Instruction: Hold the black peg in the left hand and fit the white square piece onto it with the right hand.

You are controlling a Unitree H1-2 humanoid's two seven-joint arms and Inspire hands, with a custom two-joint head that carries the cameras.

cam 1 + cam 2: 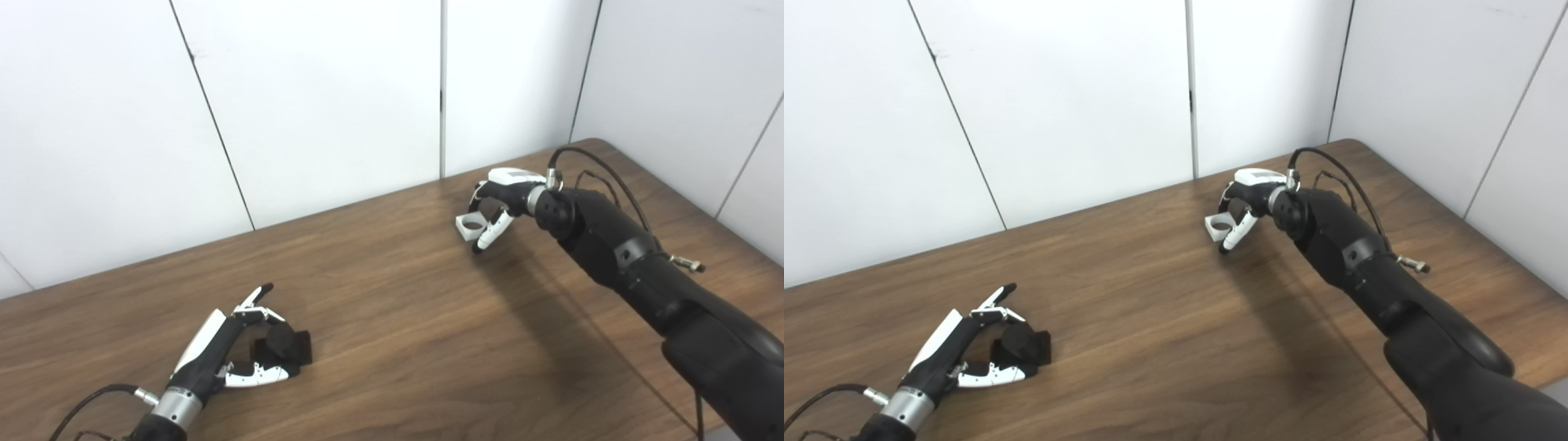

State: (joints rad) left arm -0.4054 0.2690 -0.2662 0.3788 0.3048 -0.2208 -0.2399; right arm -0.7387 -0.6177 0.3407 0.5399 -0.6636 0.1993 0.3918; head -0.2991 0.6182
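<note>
Dark wooden table (392,318) bore both hands, well apart. Right hand (499,205), fingers clamped on the white square piece (470,225); left hand (245,349), fingers curled around the black peg (285,346) resting on the wood. Loose grips risked misalignment.

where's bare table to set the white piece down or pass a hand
The widest bare stretch of the table lies between the left hand, closing around the black peg, and the right hand with the white square piece. The strip along the wall is also bare. Crowded only around each hand.
</note>
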